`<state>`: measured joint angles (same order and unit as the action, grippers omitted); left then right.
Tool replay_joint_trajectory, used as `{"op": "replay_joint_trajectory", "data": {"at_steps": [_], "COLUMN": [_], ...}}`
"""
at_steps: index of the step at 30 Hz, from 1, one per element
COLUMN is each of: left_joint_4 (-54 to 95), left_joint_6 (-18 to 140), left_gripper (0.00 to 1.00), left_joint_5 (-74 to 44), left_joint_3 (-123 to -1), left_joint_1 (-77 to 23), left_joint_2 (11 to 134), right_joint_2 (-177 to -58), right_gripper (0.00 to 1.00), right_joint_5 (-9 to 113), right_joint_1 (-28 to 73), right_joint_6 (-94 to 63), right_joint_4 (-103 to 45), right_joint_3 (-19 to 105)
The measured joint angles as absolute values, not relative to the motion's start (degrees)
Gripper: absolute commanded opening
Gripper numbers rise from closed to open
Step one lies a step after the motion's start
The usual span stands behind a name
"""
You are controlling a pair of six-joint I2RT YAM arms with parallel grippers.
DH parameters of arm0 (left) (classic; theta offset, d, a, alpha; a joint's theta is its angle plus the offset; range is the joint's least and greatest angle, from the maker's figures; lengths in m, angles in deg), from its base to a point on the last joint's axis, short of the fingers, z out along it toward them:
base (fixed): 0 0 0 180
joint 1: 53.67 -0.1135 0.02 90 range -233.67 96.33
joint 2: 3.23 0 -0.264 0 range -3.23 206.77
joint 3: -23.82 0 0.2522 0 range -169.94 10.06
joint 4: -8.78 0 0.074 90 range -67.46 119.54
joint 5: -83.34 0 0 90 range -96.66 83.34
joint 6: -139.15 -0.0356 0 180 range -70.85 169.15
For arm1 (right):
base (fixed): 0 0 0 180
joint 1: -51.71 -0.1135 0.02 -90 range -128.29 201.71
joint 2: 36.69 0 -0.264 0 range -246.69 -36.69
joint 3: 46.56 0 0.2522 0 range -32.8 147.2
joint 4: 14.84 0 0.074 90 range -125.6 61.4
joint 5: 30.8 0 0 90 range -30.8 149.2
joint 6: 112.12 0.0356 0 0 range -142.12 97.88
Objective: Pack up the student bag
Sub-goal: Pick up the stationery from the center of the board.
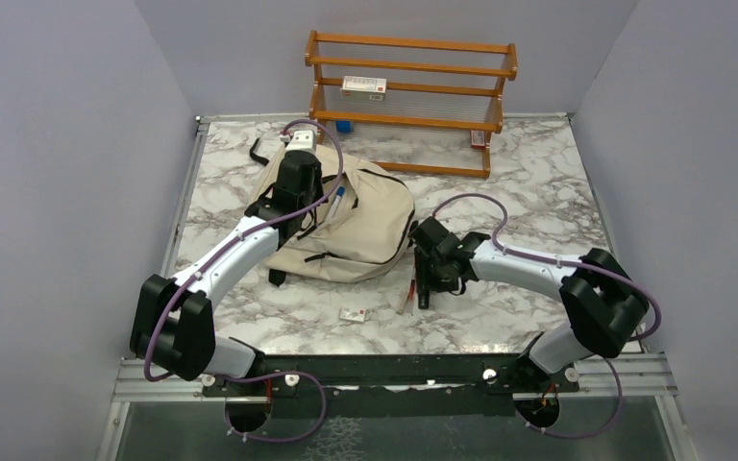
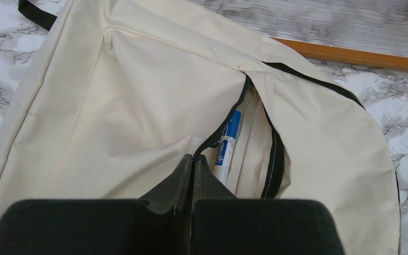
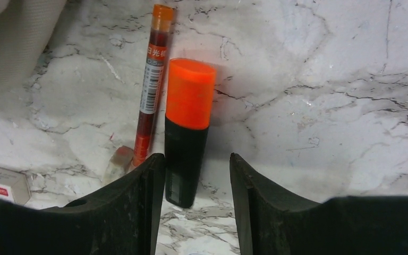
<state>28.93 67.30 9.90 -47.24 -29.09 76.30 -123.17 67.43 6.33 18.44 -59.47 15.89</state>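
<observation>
The student bag lies flat on the marble surface, in the far left part, just in front of the wooden rack. Its main zipper is partly undone, so there is a dark-edged slit in the cream fabric.

The left pincer is pressed together on the edge of this slit, right at the zipper line, with the fabric pinched between the 2 fingers. I judge that it holds the edge in order to lift it and hold the mouth open, because soft cloth would otherwise fall shut. Through the gap 1 white and blue pen shows, lying inside the bag.

The right pincer is near the bag's right corner, low over the surface, and its fingers stand apart. Between them lies the orange-capped highlighter, black body toward the fingers and cap pointing away. The left finger is just beside the body or touching it; I cannot tell which. The right finger is clearly apart from it. The fingers stand on both sides of the body, so the pincer seems lined up to close on it.

Just beside the highlighter, on its left, lies a thin tube of pencil leads, almost parallel. This closeness is a risk, in my opinion: the left finger could catch the tube too. A small white box waits further left.
</observation>
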Motion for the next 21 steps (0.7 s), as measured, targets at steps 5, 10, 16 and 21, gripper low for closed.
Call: {"op": "replay_joint_trajectory", "data": {"at_steps": [5, 10, 16, 21], "left_joint_4": [28.93, 28.89, 28.86, 28.82], "left_joint_6": [67.56, 68.2, 68.48, 69.05], "left_gripper": [0.0, 0.0, 0.0, 0.0], "left_joint_5": [9.9, 9.94, 9.94, 9.97], "left_joint_3": [-47.24, -47.24, -47.26, -47.26], "left_joint_1": [-29.11, -29.11, -29.09, -29.11], "left_joint_2": [76.3, 76.52, 77.04, 77.15], "right_joint_2": [-125.72, -126.58, -126.12, -121.94], "right_gripper": [0.52, 0.38, 0.25, 0.22], "right_joint_5": [67.47, 67.98, 70.75, 75.38], "right_joint_1": [6.28, 6.28, 6.28, 6.28], "right_joint_6": [18.55, 18.42, 19.05, 19.22], "right_joint_4": [-58.47, -58.75, -58.73, -59.36], "right_joint_3": [16.04, 16.8, 16.8, 16.85]}}
